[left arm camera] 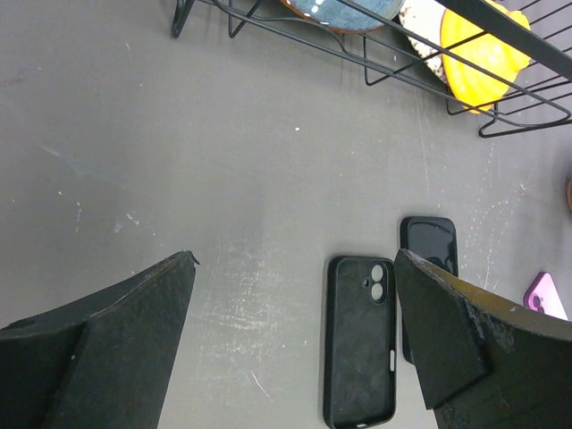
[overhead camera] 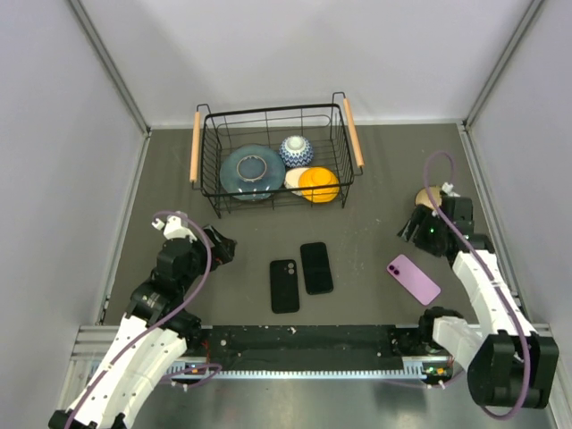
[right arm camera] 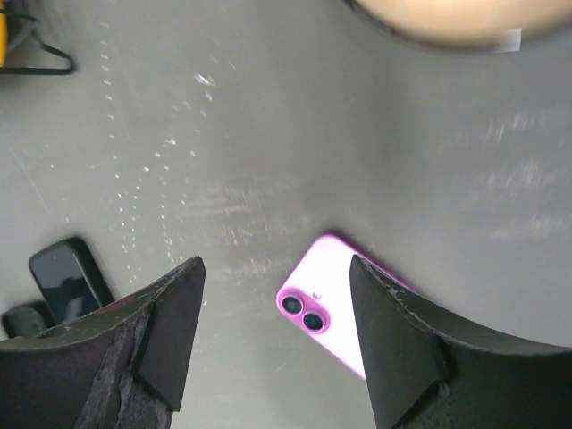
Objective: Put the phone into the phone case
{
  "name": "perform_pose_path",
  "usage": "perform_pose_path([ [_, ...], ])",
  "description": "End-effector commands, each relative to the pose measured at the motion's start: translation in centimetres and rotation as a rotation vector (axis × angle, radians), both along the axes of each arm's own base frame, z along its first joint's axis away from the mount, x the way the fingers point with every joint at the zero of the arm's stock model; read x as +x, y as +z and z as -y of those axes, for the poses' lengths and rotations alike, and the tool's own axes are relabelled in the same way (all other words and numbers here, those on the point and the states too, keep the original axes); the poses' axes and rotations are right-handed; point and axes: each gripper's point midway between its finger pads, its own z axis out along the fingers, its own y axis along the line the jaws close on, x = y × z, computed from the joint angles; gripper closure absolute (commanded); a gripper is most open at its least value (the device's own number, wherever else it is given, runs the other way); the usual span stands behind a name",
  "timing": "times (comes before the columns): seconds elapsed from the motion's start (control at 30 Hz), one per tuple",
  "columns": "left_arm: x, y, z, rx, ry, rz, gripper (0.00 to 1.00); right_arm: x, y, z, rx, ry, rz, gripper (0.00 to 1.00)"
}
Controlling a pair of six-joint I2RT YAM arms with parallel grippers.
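Note:
The phone [overhead camera: 316, 267], glossy black, lies flat on the grey table near the middle. The phone case [overhead camera: 284, 285], matte black with a camera opening at its far end, lies just left of it, close beside and apart. In the left wrist view the case [left arm camera: 361, 340] and the phone [left arm camera: 429, 246] lie ahead; my right finger hides part of the phone. My left gripper [overhead camera: 222, 246] is open and empty above bare table, left of the case [left arm camera: 295, 259]. My right gripper [overhead camera: 411, 228] is open and empty at the far right, above a purple phone [right arm camera: 331, 308]. The black phone [right arm camera: 67, 277] shows at the right wrist view's left edge.
A purple phone [overhead camera: 413, 279] lies right of the black pair. A black wire basket [overhead camera: 268, 112] with wooden handles stands at the back, holding a blue plate [overhead camera: 252, 172], a patterned bowl [overhead camera: 296, 150] and an orange dish [overhead camera: 319, 184]. A tan round object [overhead camera: 429, 195] sits by the right gripper.

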Motion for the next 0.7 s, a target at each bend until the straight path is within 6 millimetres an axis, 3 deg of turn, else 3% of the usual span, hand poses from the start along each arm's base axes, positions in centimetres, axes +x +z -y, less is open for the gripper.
perform_pose_path([
  [0.0, 0.2, 1.9, 0.1, 0.008, -0.024, 0.068, 0.01, 3.0, 5.7, 0.9, -0.339, 0.267, 0.189, 0.32],
  [0.03, 0.2, 2.0, 0.1, 0.005, -0.028, 0.074, 0.01, 3.2, 6.5, 0.9, -0.439, 0.386, 0.22, 0.31],
  [0.13, 0.0, 2.7, 0.2, 0.001, -0.039, 0.083, 0.01, 4.4, 9.1, 2.0, -0.569, 0.458, 0.252, 0.25],
  [0.2, -0.3, 2.9, 0.2, 0.002, -0.044, 0.079, 0.01, 4.7, 10.6, 0.5, -0.544, 0.57, 0.284, 0.21],
  [0.27, -0.4, 3.3, 0.3, 0.003, -0.052, 0.087, 0.01, 4.8, 9.9, -0.4, -0.538, 0.702, 0.253, 0.17],
  [0.37, -0.4, 3.6, 0.3, 0.013, -0.062, 0.087, 0.01, 2.8, 5.6, -0.7, -0.516, 0.873, 0.061, 0.13],
  [0.4, -0.5, 3.6, 0.3, 0.018, -0.065, 0.084, 0.01, 0.5, 3.9, -0.3, -0.503, 0.938, -0.064, 0.1],
  [0.47, -0.6, 4.0, 0.4, 0.016, -0.072, 0.089, 0.01, -2.2, 0.9, -0.1, -0.515, 1.068, -0.227, 0.07],
  [0.53, -0.8, 4.2, 0.2, 0.018, -0.07, 0.092, 0.01, -3.9, -0.6, -0.1, -0.502, 1.146, -0.282, 0.06],
  [0.67, -1.2, 4.2, 0.3, -0.005, -0.07, 0.095, 0.01, -4.2, -0.9, -1.6, -0.445, 1.207, -0.241, 0.06],
])
